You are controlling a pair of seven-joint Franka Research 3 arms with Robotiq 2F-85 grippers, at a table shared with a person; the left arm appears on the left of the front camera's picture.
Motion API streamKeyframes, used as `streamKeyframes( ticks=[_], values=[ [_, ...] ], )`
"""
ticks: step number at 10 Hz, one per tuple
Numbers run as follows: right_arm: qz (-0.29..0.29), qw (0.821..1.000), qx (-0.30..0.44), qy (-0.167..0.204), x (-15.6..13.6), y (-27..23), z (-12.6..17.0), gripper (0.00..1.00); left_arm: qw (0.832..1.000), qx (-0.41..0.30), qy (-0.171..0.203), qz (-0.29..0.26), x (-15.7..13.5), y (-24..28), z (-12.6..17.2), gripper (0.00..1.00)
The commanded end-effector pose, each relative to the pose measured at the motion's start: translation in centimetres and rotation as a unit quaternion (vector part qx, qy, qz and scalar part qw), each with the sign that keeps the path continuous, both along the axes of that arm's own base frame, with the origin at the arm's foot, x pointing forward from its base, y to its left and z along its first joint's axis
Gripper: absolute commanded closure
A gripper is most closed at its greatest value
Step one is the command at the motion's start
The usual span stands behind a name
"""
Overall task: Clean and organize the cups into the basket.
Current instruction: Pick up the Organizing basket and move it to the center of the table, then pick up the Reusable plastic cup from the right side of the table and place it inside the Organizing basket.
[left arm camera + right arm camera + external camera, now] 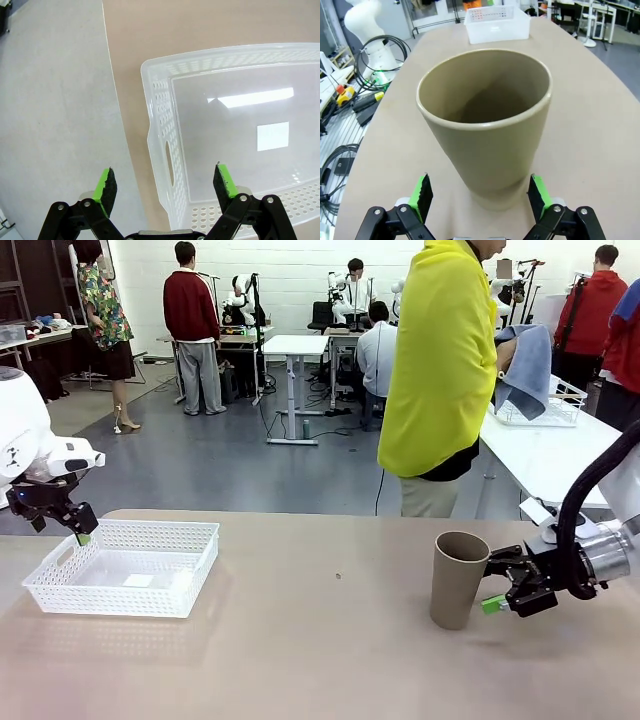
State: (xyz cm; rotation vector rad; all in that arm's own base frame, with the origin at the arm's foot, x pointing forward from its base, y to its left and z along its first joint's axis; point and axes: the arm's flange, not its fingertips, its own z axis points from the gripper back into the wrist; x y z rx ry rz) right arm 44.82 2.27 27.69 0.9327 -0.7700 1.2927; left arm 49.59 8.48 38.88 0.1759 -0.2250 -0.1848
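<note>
light: bright, even overhead | glare: white patches in basket (160,125) | shadows: soft | wrist views: edges bowed

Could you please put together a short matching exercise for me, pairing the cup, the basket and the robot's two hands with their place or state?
1. cup
2. basket
3. left hand
4. right hand

A. open, over the basket's end wall
B. tan, upright on the table
C. open, right beside the cup
D. white, lattice-sided

Pairs: 1-B, 2-D, 3-A, 4-C.
</note>
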Motion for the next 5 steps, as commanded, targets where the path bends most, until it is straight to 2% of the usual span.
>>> streamKeyframes(
  ticks=[1, 3, 5],
  values=[
    [0.010, 1.000, 0.014, -0.012, 0.7, 0.8, -0.6, 0.00, 1.000, 0.015, 0.012, 0.011, 0.9, 0.3, -0.4, 0.00],
    [0.017, 0.999, 0.020, -0.030, 0.7, 1.4, -0.6, 0.00, 1.000, 0.015, 0.016, -0.004, 0.9, 0.0, -1.1, 0.00],
    [0.014, 0.999, 0.022, -0.031, 0.9, 1.6, -0.9, 0.00, 1.000, 0.015, 0.023, -0.011, 1.0, 0.0, -1.9, 0.00]
  ],
)
